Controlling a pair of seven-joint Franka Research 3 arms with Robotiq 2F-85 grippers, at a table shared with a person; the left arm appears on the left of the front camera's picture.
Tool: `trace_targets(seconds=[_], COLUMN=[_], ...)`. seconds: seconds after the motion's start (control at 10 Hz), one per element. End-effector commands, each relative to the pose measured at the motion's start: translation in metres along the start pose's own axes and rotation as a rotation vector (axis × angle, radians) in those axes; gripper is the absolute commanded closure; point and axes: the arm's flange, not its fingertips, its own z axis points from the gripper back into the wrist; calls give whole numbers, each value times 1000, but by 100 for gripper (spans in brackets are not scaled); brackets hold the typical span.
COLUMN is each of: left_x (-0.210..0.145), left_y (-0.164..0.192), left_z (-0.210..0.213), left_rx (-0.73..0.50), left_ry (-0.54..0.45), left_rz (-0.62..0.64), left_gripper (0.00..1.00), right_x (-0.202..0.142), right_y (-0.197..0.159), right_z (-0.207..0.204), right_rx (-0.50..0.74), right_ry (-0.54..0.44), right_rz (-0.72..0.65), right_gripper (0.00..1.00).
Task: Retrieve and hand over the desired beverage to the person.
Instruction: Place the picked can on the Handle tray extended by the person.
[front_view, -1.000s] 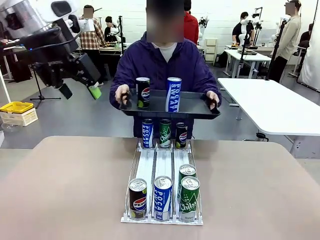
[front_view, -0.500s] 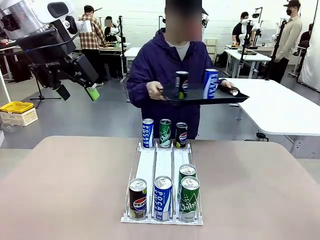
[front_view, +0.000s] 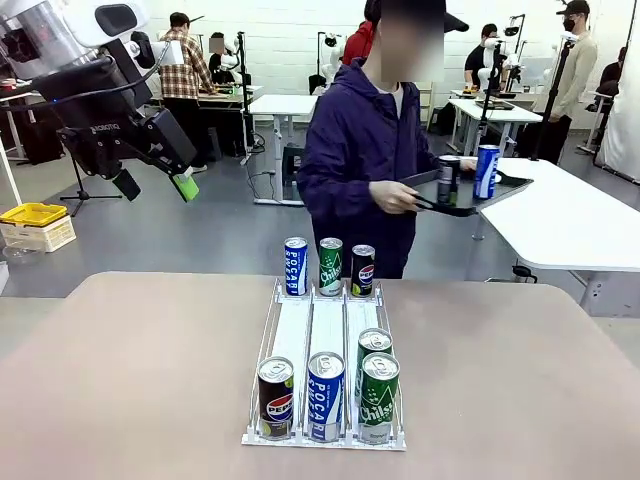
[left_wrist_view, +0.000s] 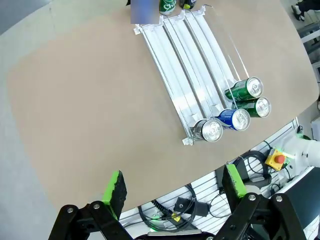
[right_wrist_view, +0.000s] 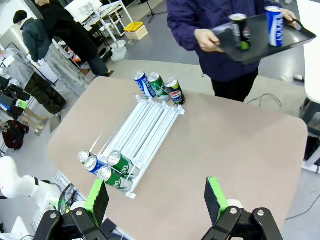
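- From the front, we are holding our left gripper (front_view: 155, 184) high above the table (front_view: 120, 380), well to the left of the can rack (front_view: 325, 370), its green pads spread and gripping nothing. The person (front_view: 365, 150) is standing beyond the rack's far end, turned toward the side table and carrying a black tray (front_view: 470, 195) with two cans (front_view: 467, 175). Seven cans are sitting on the table: three just beyond the rack's far end, four in the rack at the near end.
- Through the left wrist camera, we are looking down between parted fingers (left_wrist_view: 114, 187) at the rack (left_wrist_view: 190, 65) with its near-end cans (left_wrist_view: 232, 110).
- Through the right wrist camera, our right gripper (right_wrist_view: 155, 200) is hanging released and empty over the table, the rack (right_wrist_view: 145, 130) ahead and the person (right_wrist_view: 215, 30) past it.
- We are judging the risk to be picking a drink while the person is turned away: no wish is showing, so we could be grabbing the wrong can, or toppling neighbours in the tightly packed near row.
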Motion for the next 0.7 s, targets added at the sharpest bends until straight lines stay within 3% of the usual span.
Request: trace_targets(seconds=[0.0,0.4,0.6], left_x=[1,0,-2], left_y=[0,0,28], left_z=[0,0,52], left_rx=[-1,0,-261], left_ry=[-4,0,-158], left_rz=[-4,0,-143], left_gripper=[0,0,0], right_x=[0,0,0], right_y=[-1,-1,-1], right_z=[-2,-2,-2], right_rx=[35,35,35], right_ry=[-16,-16,-16], right_rz=[8,8,8], right_gripper=[0,0,0])
